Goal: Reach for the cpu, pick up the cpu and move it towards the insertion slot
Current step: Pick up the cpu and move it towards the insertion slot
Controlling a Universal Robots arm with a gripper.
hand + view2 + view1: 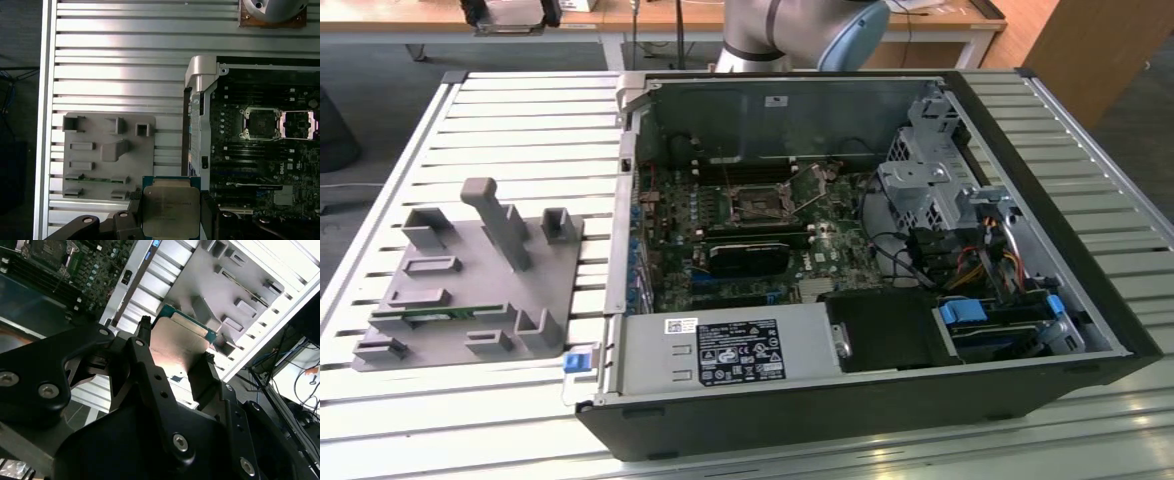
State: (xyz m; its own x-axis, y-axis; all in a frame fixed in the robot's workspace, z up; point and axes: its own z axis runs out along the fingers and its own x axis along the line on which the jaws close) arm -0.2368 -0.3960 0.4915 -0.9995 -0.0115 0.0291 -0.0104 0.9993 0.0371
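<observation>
While gripper [171, 212] clamps cpu [171, 209] by its edges, silver top w/ green rim, socket [260, 123] well apart.

No print can be read — the white label [678, 325] and the black label [738, 353] on the power supply [720, 355] carry marks too small to make out.

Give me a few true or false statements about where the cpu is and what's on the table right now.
1. The gripper holds the cpu between its jaws. True.
2. The cpu sits in the insertion slot. False: the slot is empty, with its bracket open.
3. A green memory stick lies in the grey fixture. True.
4. The computer case has its side panel closed. False: it lies open, showing the green board.
</observation>
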